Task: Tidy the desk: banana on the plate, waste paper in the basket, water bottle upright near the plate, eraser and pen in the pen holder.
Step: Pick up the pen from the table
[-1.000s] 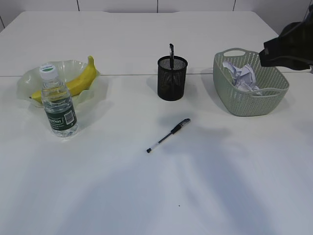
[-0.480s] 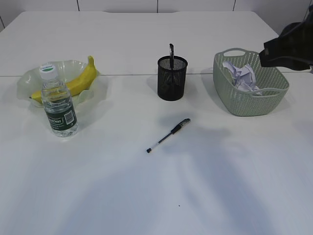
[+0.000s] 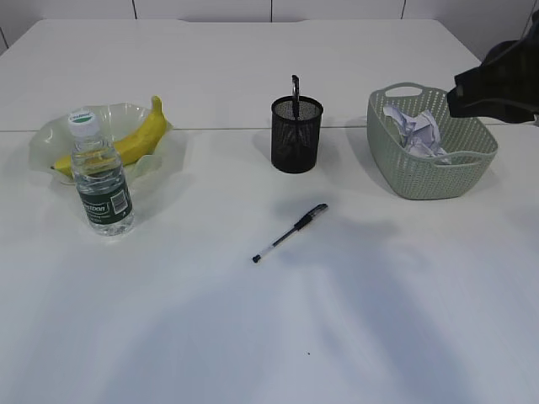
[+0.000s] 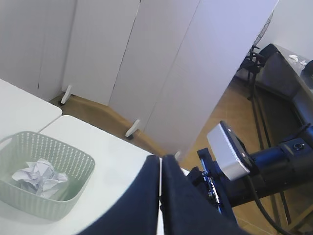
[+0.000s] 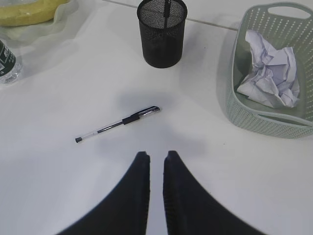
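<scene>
**Jaws away from the last pen**

Jaws of my right gripper (image 5: 156, 155) stand nearly together, with just a thin gap, and they hold nothing. My left gripper (image 4: 160, 169) has its jaws pressed shut and empty too; it points nearly level and away, toward the far end of the counter and the room beyond.

Most of the tidy-up looks done to me. The banana (image 3: 126, 141) lies on the plate (image 3: 50, 139) at the left of the exterior view. The water bottle (image 3: 100, 177) stands upright just in front of the plate. The waste paper (image 3: 417, 128) is in the basket (image 3: 438, 172) at the right. The pen holder (image 3: 296, 135) in the upper middle has something thin standing in it. I cannot see the eraser.

What is left, I think, is the pen (image 3: 290, 233) lying flat on the white counter (image 3: 168, 320), in the middle.

In the right wrist view the pen lies above and to the left of my jaws, well away from them, and slanted.

Next I would open the jaws wider, go forward and left, come down over the pen, and close across it.
</scene>
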Controlling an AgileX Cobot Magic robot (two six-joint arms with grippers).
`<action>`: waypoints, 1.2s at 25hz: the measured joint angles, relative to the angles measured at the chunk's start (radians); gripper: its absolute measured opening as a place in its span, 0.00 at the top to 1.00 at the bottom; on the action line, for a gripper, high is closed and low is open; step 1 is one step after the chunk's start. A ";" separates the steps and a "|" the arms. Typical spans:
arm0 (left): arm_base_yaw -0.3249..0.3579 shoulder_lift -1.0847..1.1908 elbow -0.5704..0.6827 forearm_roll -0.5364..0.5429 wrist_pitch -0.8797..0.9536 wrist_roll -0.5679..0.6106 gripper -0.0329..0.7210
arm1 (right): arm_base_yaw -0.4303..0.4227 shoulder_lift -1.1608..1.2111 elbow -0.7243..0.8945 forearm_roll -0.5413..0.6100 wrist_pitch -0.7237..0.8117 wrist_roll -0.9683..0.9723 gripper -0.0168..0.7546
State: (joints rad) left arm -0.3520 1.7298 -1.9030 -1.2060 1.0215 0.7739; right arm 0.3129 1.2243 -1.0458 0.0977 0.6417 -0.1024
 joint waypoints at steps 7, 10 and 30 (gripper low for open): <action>0.000 0.000 0.000 0.000 0.017 0.000 0.97 | 0.000 0.000 0.000 0.000 0.002 0.000 0.89; 0.000 0.000 0.000 0.035 0.027 0.000 0.97 | 0.000 0.000 0.000 0.000 0.006 0.000 0.89; -0.063 0.187 0.000 0.485 -0.116 -0.166 0.63 | 0.000 0.000 0.000 0.000 0.041 0.000 0.89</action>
State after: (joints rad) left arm -0.4151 1.9172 -1.9030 -0.7214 0.9056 0.6084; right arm 0.3129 1.2243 -1.0458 0.0977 0.6822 -0.1024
